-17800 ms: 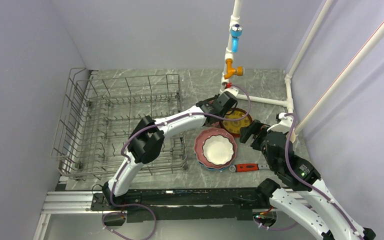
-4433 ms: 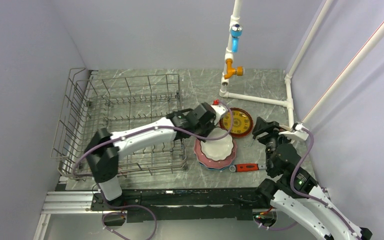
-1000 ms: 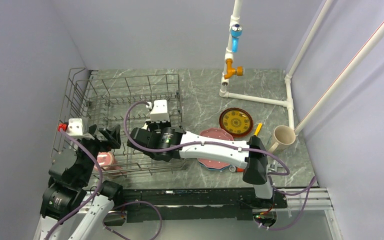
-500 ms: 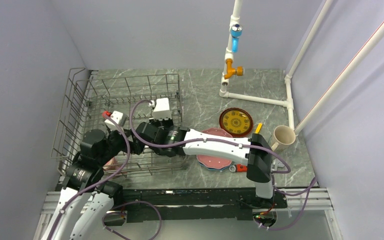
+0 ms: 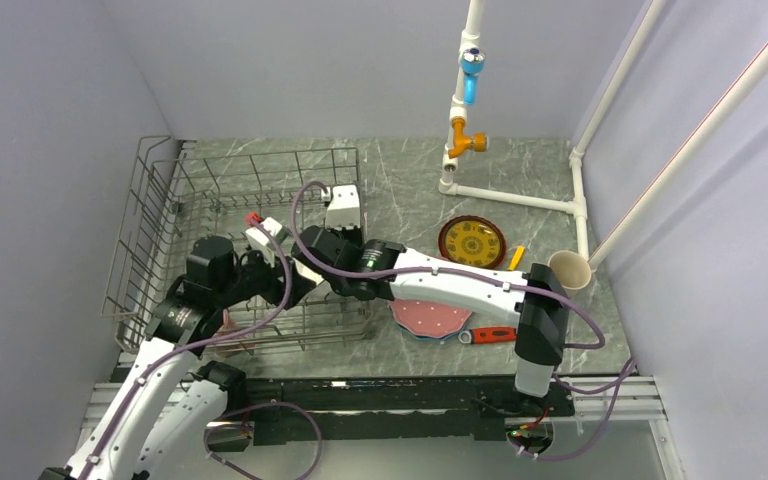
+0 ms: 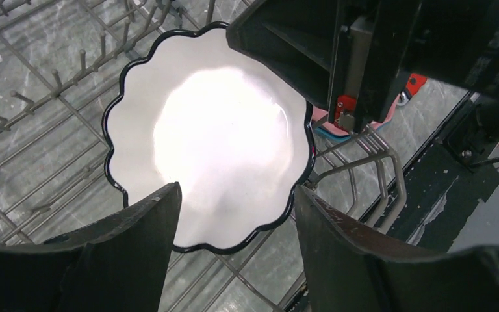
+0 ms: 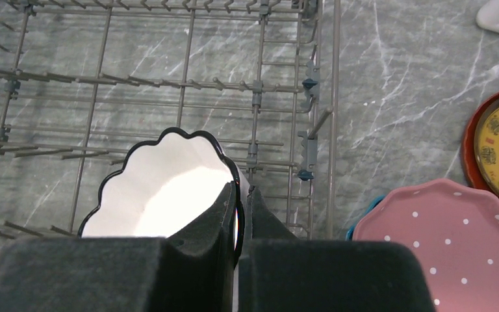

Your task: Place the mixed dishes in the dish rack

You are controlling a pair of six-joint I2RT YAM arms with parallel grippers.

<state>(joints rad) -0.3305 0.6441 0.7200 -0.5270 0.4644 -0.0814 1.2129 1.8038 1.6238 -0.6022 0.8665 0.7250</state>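
Note:
The white scalloped bowl (image 6: pixel 214 136) with a dark rim hangs just above the floor of the grey wire dish rack (image 5: pixel 160 240). My right gripper (image 7: pixel 240 195) is shut on the bowl's rim (image 7: pixel 230 170), one finger inside and one outside. My left gripper (image 6: pixel 234 192) is open, and its fingers (image 6: pixel 136 253) straddle the bowl's near edge without touching it. In the top view both grippers meet over the rack's right part, left gripper (image 5: pixel 295 280) and right gripper (image 5: pixel 312 250), and they hide the bowl. A pink mug (image 5: pixel 227 321) shows partly in the rack's front.
Right of the rack, a pink dotted scalloped plate (image 5: pixel 430 318) lies on a blue plate (image 7: pixel 364 214). A red-brown plate with a yellow centre (image 5: pixel 472 243), a yellow screwdriver (image 5: pixel 517 257) and a cream cup (image 5: pixel 568 270) are behind it. A red-handled wrench (image 5: pixel 490 335) lies in front. White pipes (image 5: pixel 510 198) stand at the back.
My left arm has swung right across the rack to the bowl, and its jaws have narrowed. My right gripper, still holding the bowl, has shifted slightly right and back.

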